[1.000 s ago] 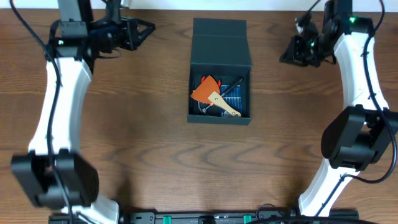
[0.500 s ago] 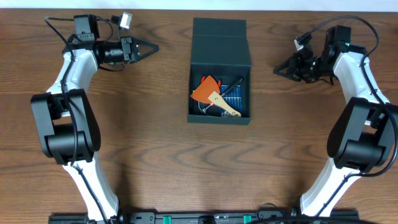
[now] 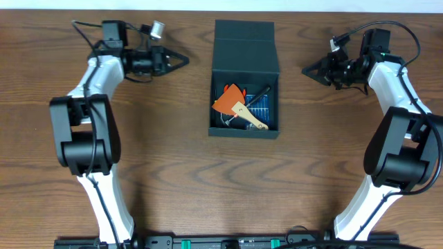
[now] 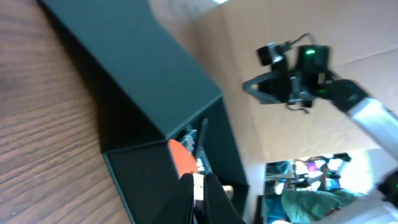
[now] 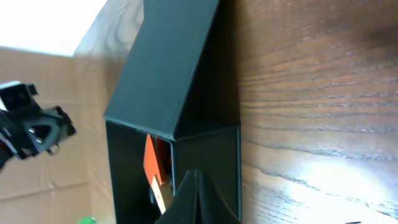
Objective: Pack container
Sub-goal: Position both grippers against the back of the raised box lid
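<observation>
both arms have swung inward in the last second, so the left gripper [image 3: 183,59] and right gripper [image 3: 306,70], jaws pressed together and empty, now flank the dark blue-green square cardboard container [image 3: 244,132] in the middle of the brown wooden table [image 3: 152,180], likely readying to fold its open flap lid [image 3: 246,48] shut.

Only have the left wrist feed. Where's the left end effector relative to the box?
Observer: Overhead shows the left end effector on the left of the box, level with its open lid, pointing at it, not touching.
Operator: Contents?
Observer: An orange tool with a wooden handle lies on top, a blue case beside it.
Operator: Right arm?
Observer: The right end effector is shut, empty, right of the lid, clear of it.
</observation>
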